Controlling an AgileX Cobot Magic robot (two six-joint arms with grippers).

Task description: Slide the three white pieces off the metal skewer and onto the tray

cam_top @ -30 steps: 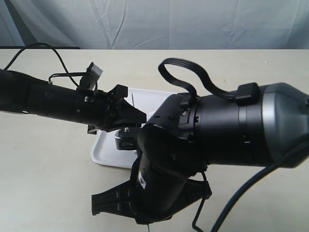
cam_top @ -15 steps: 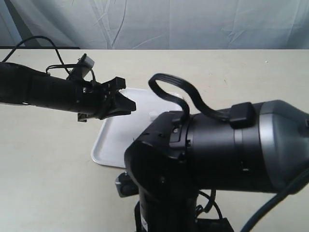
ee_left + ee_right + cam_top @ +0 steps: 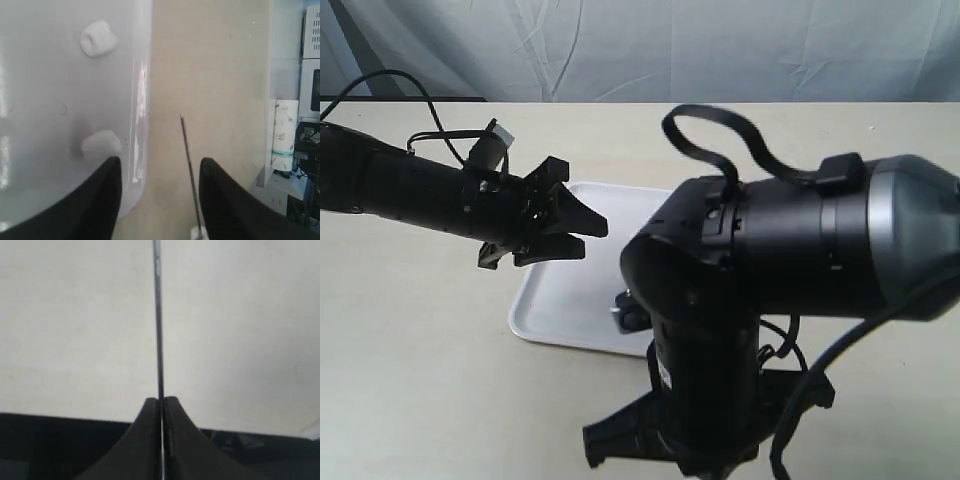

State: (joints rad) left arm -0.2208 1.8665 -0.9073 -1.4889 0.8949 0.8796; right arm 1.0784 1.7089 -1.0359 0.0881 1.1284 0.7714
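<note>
The left wrist view shows the white tray [image 3: 60,90] with two white pieces lying loose on it, one far [image 3: 98,37] and one [image 3: 101,143] just ahead of a fingertip. The thin metal skewer [image 3: 189,165] runs between the jaws of my open left gripper [image 3: 160,167], over the table beside the tray. A third white piece [image 3: 196,233] sits on the skewer at the frame's edge. My right gripper [image 3: 161,401] is shut on the skewer [image 3: 157,315]. In the exterior view the left gripper [image 3: 568,226] hovers open over the tray [image 3: 565,300].
The bulky right arm [image 3: 770,270] fills the foreground of the exterior view and hides the tray's right part and the skewer. Beige table [image 3: 410,360] surrounds the tray. A grey curtain [image 3: 640,45] hangs behind.
The left gripper shifted only a little and opened wider at the tray's left edge. The right arm swung and turned in the foreground.
</note>
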